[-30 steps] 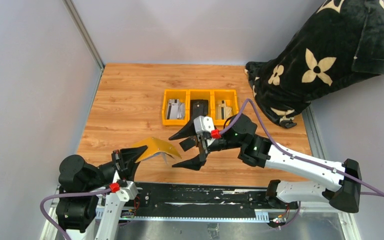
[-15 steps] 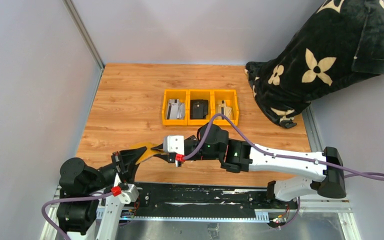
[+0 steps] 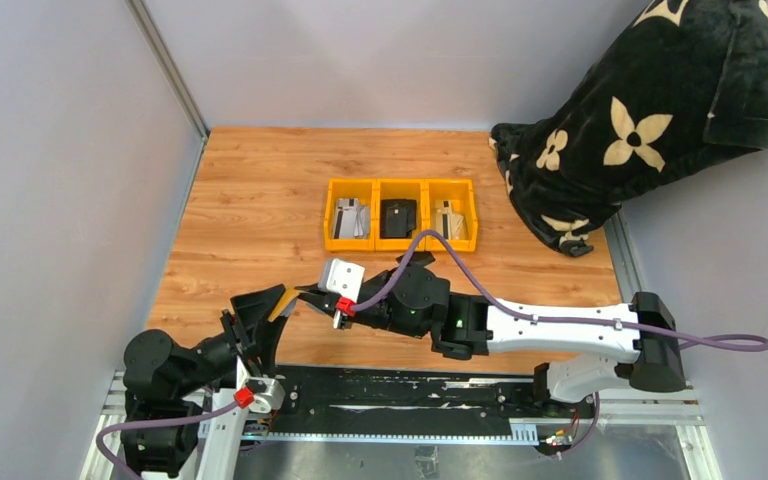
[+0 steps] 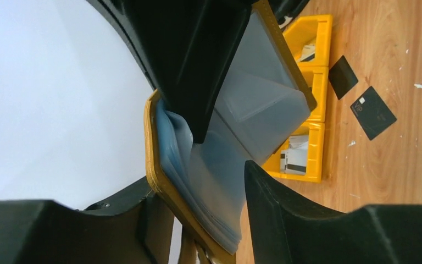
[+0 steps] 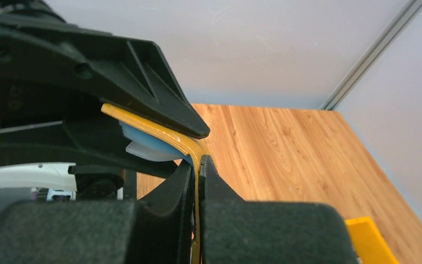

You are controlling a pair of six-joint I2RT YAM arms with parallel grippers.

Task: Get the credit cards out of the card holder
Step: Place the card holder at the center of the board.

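Wallet (image 3: pixel 282 302), top view: held off the bench (image 3: pixel 250 190) over its near-left part, between the two pincers. Left pincer (image 3: pixel 260 318) meets it from the near-left. Right pincer (image 3: pixel 312 295) meets it from the right, with the right arm stretched across. Three bins (image 3: pixel 400 243) sit mid-bench, well apart from the wallet. Black flowered blanket (image 3: pixel 640 110) at the far right corner.

Left wrist: wallet open, grey-blue lining towards the camera, pockets showing. Its spine sits between the left fingers; cannot tell whether they press it or stand slack. Right pincer's black fingers clamp the upper flap. Two black cards (image 4: pixel 373 104) lie flat on the bench just beside the bins, apart from each other and outside the wallet. One shows a small white mark.

Right wrist: right fingers closed tight on the wallet's yellow edge, leather pinched between them. One left finger lies along the outer leather above, with blue lining visible beneath.
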